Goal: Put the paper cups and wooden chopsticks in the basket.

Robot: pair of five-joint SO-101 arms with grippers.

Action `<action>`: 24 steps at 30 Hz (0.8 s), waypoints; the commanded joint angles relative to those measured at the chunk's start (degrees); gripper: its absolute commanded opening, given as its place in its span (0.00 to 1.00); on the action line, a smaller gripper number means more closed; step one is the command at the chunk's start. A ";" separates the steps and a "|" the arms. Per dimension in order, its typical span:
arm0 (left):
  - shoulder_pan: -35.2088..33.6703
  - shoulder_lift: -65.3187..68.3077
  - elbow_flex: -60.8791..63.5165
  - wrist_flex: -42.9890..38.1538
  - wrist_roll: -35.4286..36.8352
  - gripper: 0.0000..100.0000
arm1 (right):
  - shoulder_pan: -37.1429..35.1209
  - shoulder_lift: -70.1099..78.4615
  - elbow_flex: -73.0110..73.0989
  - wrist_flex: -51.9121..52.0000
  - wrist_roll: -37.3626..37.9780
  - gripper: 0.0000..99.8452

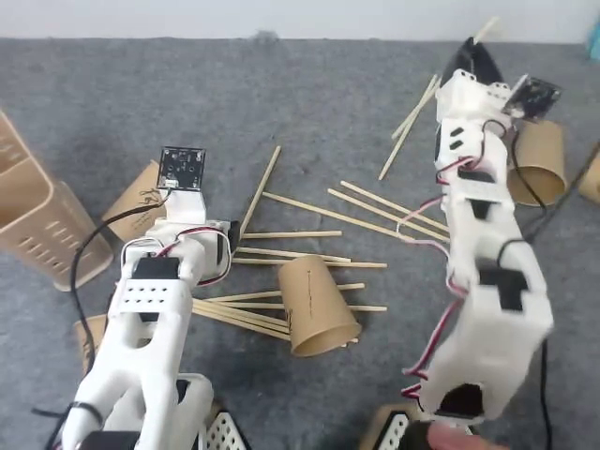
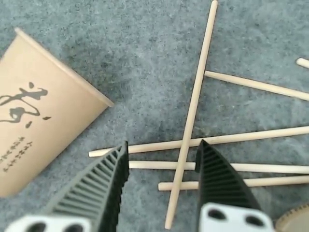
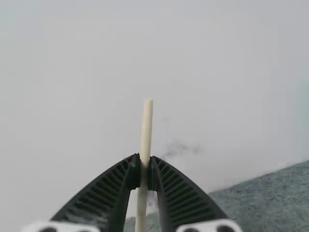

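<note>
Wooden chopsticks (image 1: 309, 255): most lie flat on the grey carpet (image 1: 309, 112) in the middle, criss-crossed in a loose pile. A couple more sit apart, up near the right arm (image 1: 483, 253).
Right gripper (image 3: 144, 169): clamped tight on one chopstick (image 3: 146, 125) and held up off the carpet. The stick pokes past the fingertips, with the white wall (image 3: 145, 48) behind it. From above, it's over the far edge of the carpet.
Left gripper (image 2: 161, 166): jaws spread apart, gripping nothing, hanging low over a few crossed sticks — one slanted stick runs right between the jaws.
Middle cup (image 1: 317, 305): on its side, lying across part of the stick pile, just beside the left arm (image 1: 150, 319).
Left cup (image 2: 38, 116): also tipped on its side, just beside the left gripper. From above it's partly hidden behind that arm.
Right cup (image 1: 539, 159): on its side, close to the right arm's wrist.
Basket (image 1: 37, 220): tan, slotted walls, at the left edge of the carpet — near the left cup and well apart from the stick pile. Can't tell what's inside from here.
</note>
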 commanded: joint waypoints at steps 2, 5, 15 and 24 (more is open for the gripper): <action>-0.09 0.18 -2.42 -1.49 0.00 0.21 | -0.40 7.16 -14.33 -1.45 2.90 0.01; -0.09 0.18 -2.42 -1.49 0.00 0.21 | -0.04 9.45 -16.18 -1.54 5.45 0.01; 0.00 0.18 -2.42 -1.49 0.00 0.21 | 4.53 9.54 -8.53 -1.98 8.79 0.01; 0.00 0.18 -2.42 -1.58 0.00 0.21 | 9.36 -6.73 12.13 -1.98 8.79 0.01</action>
